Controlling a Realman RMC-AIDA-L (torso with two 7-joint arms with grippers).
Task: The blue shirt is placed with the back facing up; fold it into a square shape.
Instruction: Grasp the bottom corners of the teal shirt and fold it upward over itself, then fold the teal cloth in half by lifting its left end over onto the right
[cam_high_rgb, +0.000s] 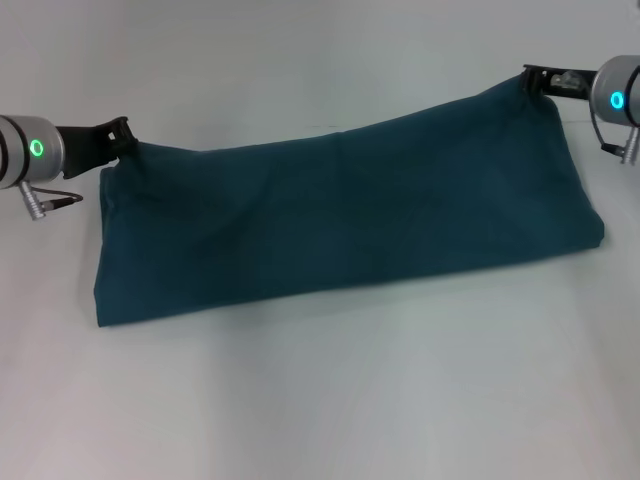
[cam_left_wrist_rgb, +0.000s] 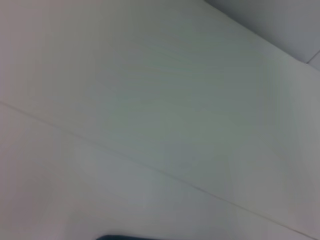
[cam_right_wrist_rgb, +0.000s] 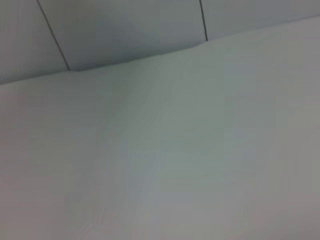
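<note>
Across the white table (cam_high_rgb: 320, 400), the blue shirt (cam_high_rgb: 340, 220) is lying as a long folded band. Your left gripper (cam_high_rgb: 118, 140) and right gripper (cam_high_rgb: 537, 80) are each pinching a far corner, jaws closed on cloth. You're handling soft, light, floppy fabric, so keep gripping corners and edges, both layers together.
</note>
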